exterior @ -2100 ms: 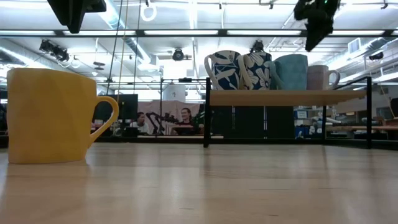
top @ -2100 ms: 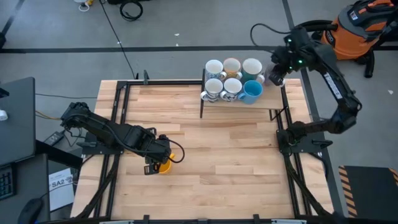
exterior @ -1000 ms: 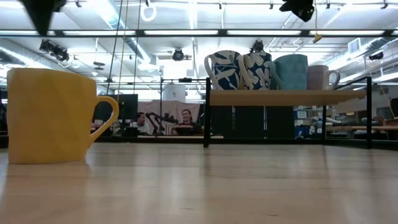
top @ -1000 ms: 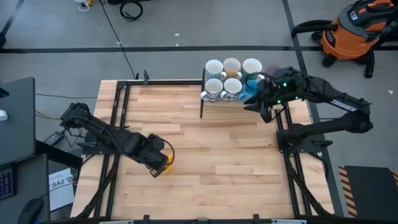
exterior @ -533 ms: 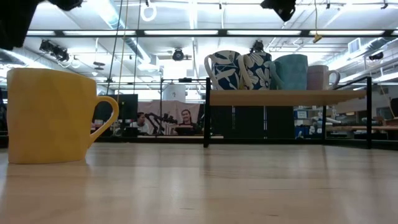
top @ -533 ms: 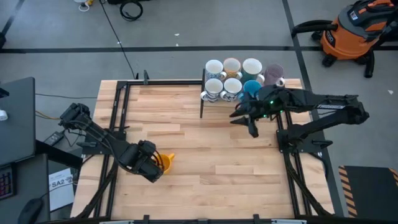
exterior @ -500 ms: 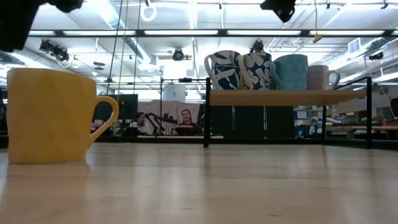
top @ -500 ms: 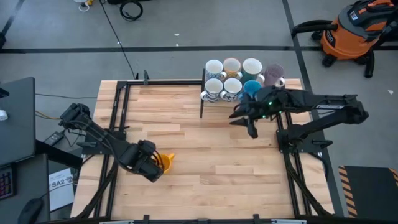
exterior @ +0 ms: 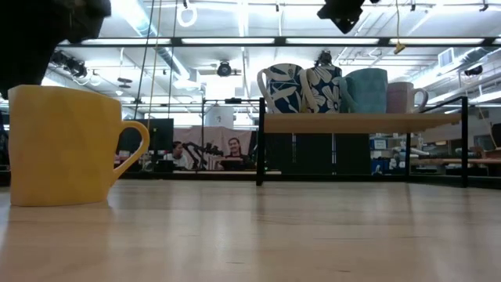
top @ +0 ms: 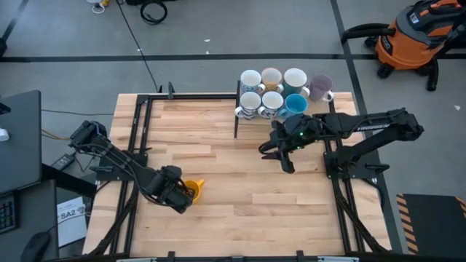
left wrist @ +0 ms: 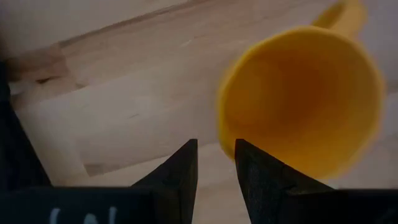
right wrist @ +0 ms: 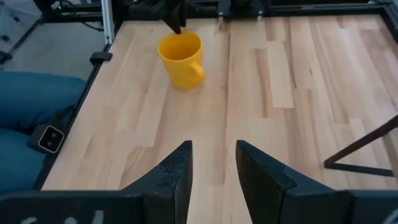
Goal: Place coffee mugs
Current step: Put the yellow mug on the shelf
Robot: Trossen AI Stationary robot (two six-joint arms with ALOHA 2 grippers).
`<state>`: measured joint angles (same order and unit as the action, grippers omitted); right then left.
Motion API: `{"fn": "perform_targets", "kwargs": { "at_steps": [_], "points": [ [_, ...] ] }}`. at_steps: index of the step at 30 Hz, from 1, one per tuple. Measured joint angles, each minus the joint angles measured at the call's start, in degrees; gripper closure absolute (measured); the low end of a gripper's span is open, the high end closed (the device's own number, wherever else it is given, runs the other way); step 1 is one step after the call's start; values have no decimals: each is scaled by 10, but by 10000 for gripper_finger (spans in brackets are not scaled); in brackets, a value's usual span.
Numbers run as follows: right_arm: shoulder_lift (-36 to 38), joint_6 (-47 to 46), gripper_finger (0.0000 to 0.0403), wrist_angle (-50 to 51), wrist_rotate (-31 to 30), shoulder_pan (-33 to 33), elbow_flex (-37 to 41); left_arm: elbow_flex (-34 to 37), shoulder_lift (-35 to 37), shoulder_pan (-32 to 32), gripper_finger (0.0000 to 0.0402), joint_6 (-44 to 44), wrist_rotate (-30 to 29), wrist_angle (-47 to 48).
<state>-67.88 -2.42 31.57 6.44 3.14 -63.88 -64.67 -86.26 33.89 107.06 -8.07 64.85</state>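
On the wood table (top: 240, 182) I see the yellow mug (top: 192, 189) beside my left gripper (left wrist: 215, 163), fingers slightly apart, empty. Seven mugs (top: 273, 91) crowd the shelf (exterior: 360, 121); the right gripper (right wrist: 212, 163), parted, holds nothing. People sit beyond.

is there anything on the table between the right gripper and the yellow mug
Nothing visible. The right gripper faces the yellow mug across bare wooden table; only the left gripper sits right beside the mug on its far side.
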Motion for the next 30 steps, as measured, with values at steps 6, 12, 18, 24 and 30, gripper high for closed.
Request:
{"fn": "perform_targets", "kwargs": {
  "at_steps": [6,12,18,24,30],
  "points": [
    [-17,0,274,2,0,2,0,47,0,-4,288,19,0,-73],
    [-27,12,274,-3,0,2,-1,70,0,-21,306,-43,15,-106],
    [-35,13,274,-7,0,2,-1,69,0,-63,374,-196,19,-104],
    [-41,15,274,-11,0,2,-1,68,0,-126,376,-479,22,-137],
    [-44,26,274,-18,0,2,-1,53,-1,-181,371,-899,16,-204]
  ]
}}
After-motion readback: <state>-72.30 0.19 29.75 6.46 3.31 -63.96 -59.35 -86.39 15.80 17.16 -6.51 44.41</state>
